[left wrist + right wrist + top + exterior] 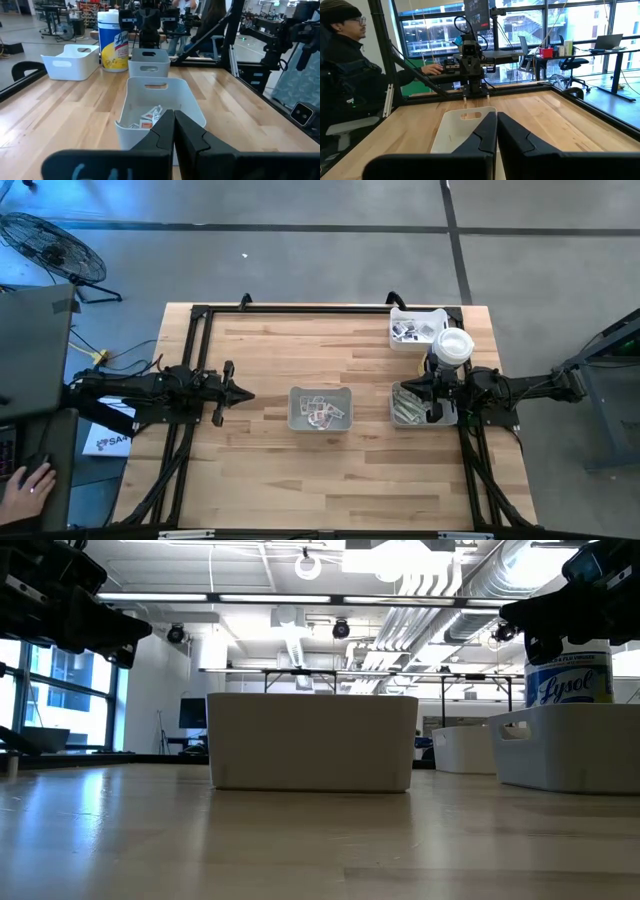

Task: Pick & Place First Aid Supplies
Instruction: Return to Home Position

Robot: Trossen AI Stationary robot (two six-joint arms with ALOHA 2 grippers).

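Observation:
The first aid supplies lie in three trays. White packets with dark print fill the middle grey tray. Pale green-grey strips lie in the right tray, and more packets in the white tray beyond it. My left gripper hovers shut, level, left of the middle tray. My right gripper hovers shut over the right tray, pointing at the middle tray.
A white round-lidded wipes bottle stands between the two right-hand trays. A black frame runs along the table's edges. A person sits beyond the table's left edge, a hand on a desk there.

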